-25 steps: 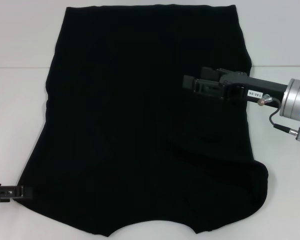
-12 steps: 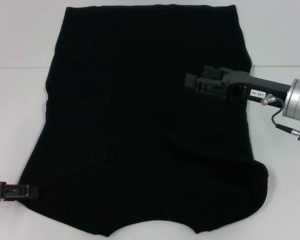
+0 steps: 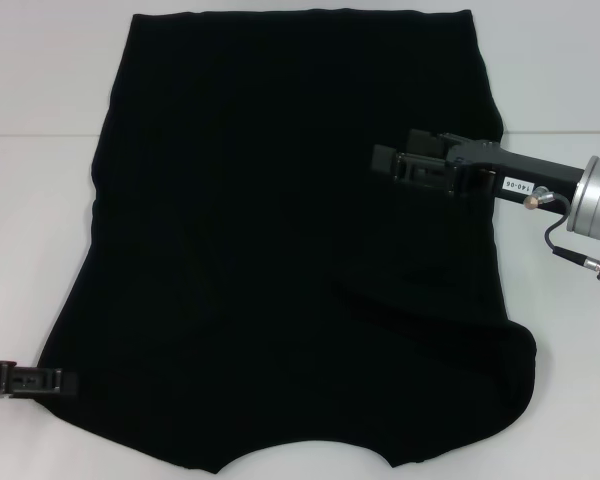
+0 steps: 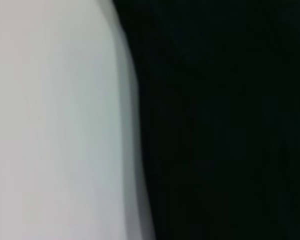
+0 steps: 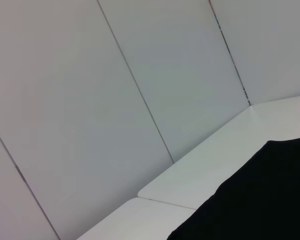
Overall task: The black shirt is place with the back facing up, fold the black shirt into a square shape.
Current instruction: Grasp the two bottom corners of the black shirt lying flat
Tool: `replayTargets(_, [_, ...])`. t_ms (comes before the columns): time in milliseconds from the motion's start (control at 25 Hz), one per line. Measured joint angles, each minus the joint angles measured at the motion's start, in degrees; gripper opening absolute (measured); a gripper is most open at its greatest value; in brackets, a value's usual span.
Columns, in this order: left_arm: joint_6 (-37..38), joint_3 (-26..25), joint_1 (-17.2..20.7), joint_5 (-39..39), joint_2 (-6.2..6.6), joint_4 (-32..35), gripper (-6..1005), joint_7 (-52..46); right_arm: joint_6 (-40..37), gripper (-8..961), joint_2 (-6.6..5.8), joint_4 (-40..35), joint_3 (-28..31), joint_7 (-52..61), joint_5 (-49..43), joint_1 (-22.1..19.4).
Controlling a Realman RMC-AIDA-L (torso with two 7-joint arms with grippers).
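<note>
Right end effector: drifted slightly rightward above black shirt, grip state unclear | left end effector: reached shirt's near-left edge, opening indiscernible | folding pending.

The black shirt ends just above the bottom edge; the left hand is cut off.

White table before pale wall panels with thin dark seams.

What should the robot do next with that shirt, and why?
Probably the left gripper should close on the black shirt's near left edge, since it sits right there. The right sleeve already looks folded in, with the right gripper above the fabric.
</note>
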Motion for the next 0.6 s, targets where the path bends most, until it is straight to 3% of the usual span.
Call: replayTargets(600, [-0.01, 0.39, -1.01, 2.29, 0.33, -0.49, 887, -0.06, -0.01, 942, 0.00, 0.01, 0.01, 0.00, 0.87, 0.04])
